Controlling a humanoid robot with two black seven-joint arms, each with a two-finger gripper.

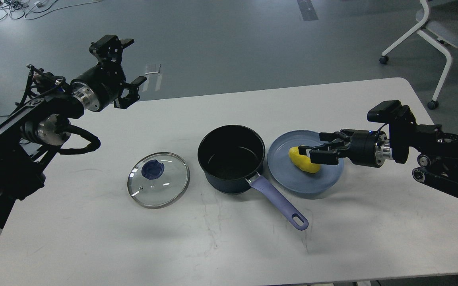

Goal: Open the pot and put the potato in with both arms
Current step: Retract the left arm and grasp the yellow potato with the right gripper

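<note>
The potato (303, 159) lies on the blue plate (292, 182), right beside the pot (231, 159). My right gripper (308, 151) has its fingers around the potato, so I think I can lift it soon. The pot is open. Its glass lid (158, 179) lies flat on the table (94, 238), out of the way. My left gripper (127, 65) hangs high, spread wide, holding nothing.

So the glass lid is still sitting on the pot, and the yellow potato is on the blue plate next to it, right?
Not quite. The head view shows the glass lid already off, lying flat on the table left of the open pot. The rest holds: the potato is on the blue plate beside the pot, with the right end effector at it.
</note>
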